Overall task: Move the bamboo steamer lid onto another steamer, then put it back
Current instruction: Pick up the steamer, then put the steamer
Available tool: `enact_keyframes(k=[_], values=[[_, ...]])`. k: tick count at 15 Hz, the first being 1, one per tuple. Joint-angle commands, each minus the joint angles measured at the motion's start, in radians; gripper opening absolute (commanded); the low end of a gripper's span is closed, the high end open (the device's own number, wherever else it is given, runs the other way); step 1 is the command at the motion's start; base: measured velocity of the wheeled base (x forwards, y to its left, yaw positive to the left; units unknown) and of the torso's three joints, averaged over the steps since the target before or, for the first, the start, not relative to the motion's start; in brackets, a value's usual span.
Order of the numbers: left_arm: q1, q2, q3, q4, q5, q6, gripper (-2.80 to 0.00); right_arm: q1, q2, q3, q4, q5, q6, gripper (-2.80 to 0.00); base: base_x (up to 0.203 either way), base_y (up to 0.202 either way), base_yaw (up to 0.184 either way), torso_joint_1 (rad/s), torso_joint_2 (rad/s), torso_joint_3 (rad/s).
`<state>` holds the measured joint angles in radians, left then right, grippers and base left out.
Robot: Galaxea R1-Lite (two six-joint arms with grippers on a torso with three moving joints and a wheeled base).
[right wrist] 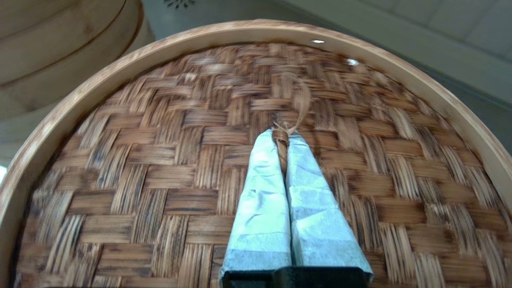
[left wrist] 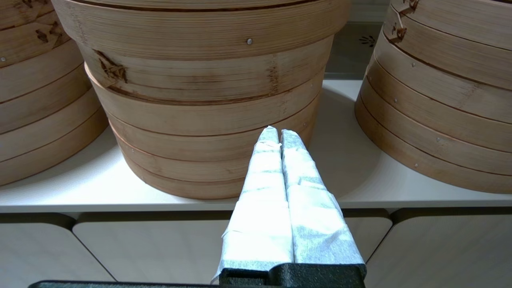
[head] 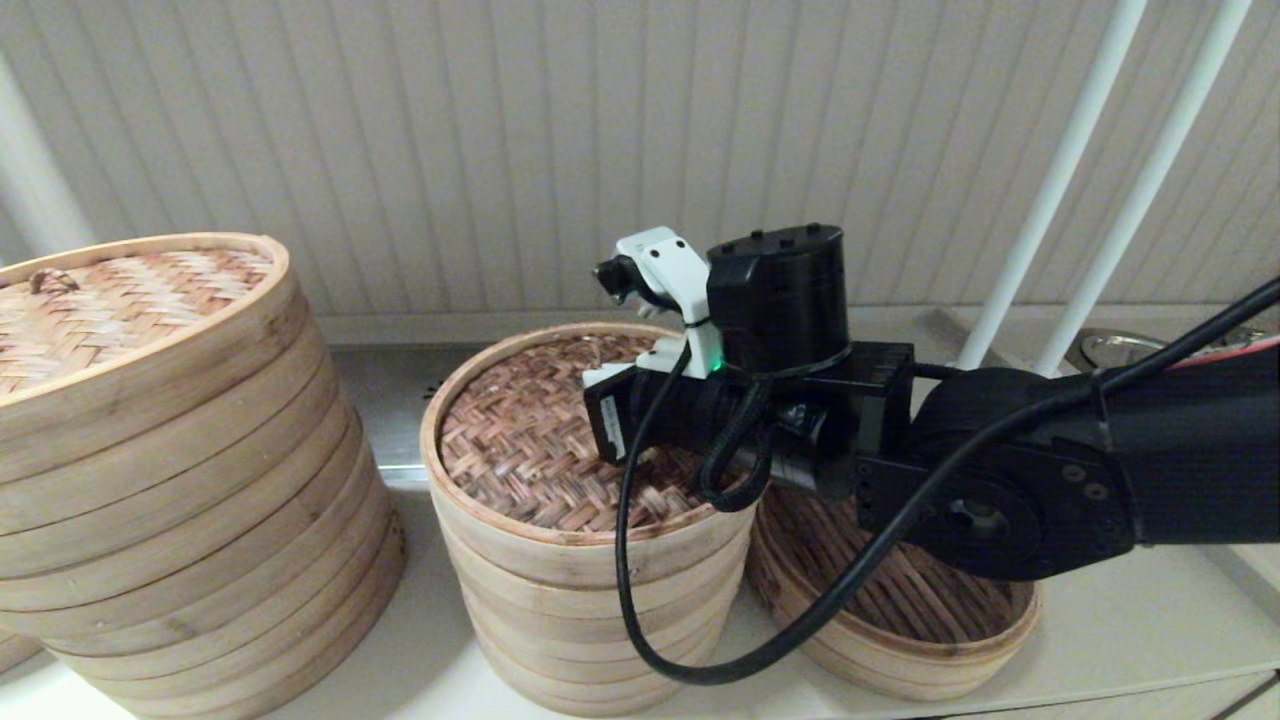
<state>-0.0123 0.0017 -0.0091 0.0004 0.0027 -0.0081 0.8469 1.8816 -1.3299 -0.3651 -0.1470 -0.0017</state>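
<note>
Reaching in from the right, our right gripper (right wrist: 282, 138) pinches the small loop handle (right wrist: 298, 108) at the middle of the lid (head: 530, 440), which sits on the middle stack (head: 590, 600). Just right of it lies the shallow tray (head: 900, 610). Our left gripper (left wrist: 279, 134) hangs low before the counter (left wrist: 348, 160), fingers pressed together, empty.

The right arm reaches in from the right, its wrist bent toward the left at the scene's centre. The right gripper (right wrist: 283, 138) has its wrapped fingers (right wrist: 262, 176) pinched together on a thin strand. The left gripper (left wrist: 279, 134) sits low and near, fingers pressed together, holding nothing.
</note>
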Motion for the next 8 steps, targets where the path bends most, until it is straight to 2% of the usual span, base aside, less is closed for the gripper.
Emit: enact_keyframes(k=[1, 8], values=[[0.0, 0.0, 0.0, 0.0, 0.0, 0.0, -2.8, 0.001, -0.007, -0.026, -0.006, -0.004, 0.0, -2.8, 0.0, 0.0, 0.0, 0.0, 0.0, 0.0], [0.0, 0.0, 0.0, 0.001, 0.0, 0.0, -2.8, 0.001, -0.037, -0.066, -0.005, -0.024, 0.003, -2.8, 0.0, 0.0, 0.0, 0.0, 0.0, 0.0]])
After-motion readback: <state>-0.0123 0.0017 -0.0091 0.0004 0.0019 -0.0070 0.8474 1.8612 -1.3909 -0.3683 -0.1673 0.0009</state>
